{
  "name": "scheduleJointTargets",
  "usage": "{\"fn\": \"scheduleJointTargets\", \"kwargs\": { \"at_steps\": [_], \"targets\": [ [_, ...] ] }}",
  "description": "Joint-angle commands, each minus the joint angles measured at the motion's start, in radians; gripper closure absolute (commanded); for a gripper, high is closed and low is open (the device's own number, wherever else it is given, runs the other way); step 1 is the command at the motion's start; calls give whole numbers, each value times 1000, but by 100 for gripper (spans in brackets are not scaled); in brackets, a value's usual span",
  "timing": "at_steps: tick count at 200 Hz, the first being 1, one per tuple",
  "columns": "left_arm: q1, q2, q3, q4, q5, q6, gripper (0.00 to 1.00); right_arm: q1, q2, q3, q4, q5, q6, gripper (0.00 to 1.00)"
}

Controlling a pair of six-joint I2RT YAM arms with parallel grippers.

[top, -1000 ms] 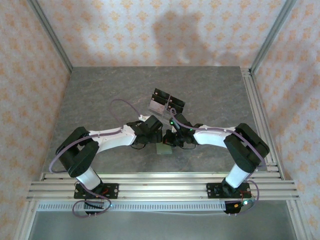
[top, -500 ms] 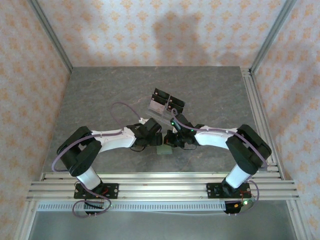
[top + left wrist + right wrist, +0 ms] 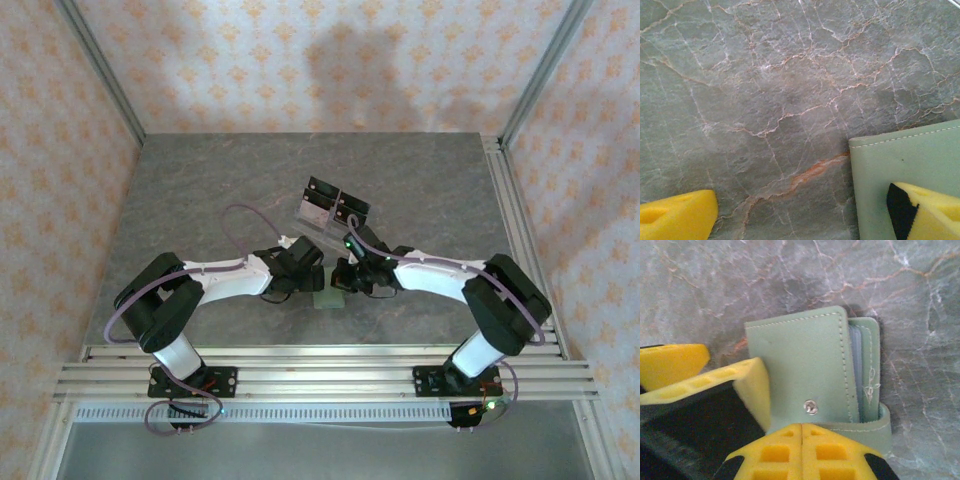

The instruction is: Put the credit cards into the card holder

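The right gripper (image 3: 801, 432), jaws together, sits by the snap of the sage-green, soft leather-like card holder (image 3: 800, 360), mid-frame on the grey marbled table (image 3: 715, 280). The left gripper (image 3: 802, 205), jaws apart, straddles its left edge; closing could shove or crumple it.

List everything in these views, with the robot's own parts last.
table: one, grey with veined marbling, under everything.
card holder: one, sage green with a metal snap, flat on the table between the two claws.
stand: one, clear with black tops, just beyond the claws.
walls: three, pale with an orange pattern, around the table.
rails: silver, along the near edge.
left arm: one, white and black, reaching to the centre.
right arm: one, white and black, reaching to the centre.
left claw: yellow fingers, open, one finger over the holder's edge.
right claw: yellow fingers, shut, at the holder's snap side.
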Motion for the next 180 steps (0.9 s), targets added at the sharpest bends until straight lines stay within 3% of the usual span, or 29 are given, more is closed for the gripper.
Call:
{"fn": "scheduleJointTargets", "kwargs": {
  "at_steps": [1,180],
  "targets": [
    [-8,61,-28,-26,26,-1,10,-6,-48,57,-57,33,-16,100],
    [-21,72,-26,-15,35,-15,11,-5,88,74,6,-16,-11,100]
  ]
}}
